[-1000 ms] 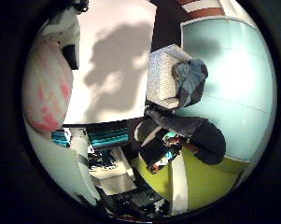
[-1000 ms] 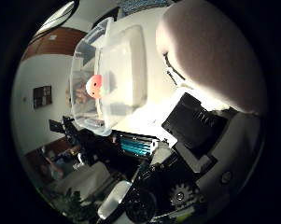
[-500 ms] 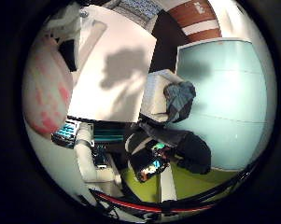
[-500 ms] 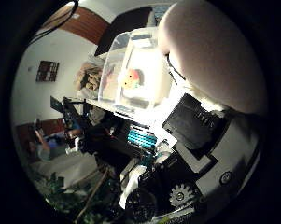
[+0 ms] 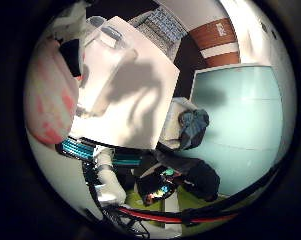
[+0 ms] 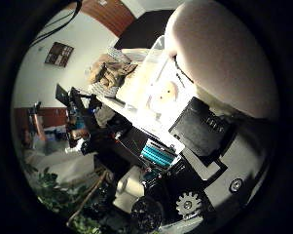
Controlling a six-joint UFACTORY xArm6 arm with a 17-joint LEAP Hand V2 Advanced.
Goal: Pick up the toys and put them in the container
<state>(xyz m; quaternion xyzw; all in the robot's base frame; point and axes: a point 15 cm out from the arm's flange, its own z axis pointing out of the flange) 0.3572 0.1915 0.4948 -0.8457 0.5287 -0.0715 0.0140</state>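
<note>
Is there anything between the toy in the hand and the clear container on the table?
Nothing visible blocks the way. The pale, pink-marked toy sits close against the palm of the hand, above the white table. The clear container, with a round orange toy already inside, has an open top.

Dim room; strong light falls on the white table (image 5: 140, 100), which glares bright. A dark soft-edged shadow of the hand lies across it. Clear container (image 6: 160, 87) washed out by glare, its contents hazy. Close pink toy (image 5: 47, 100) out of focus. Heavy fisheye bending; black rim all round.
</note>
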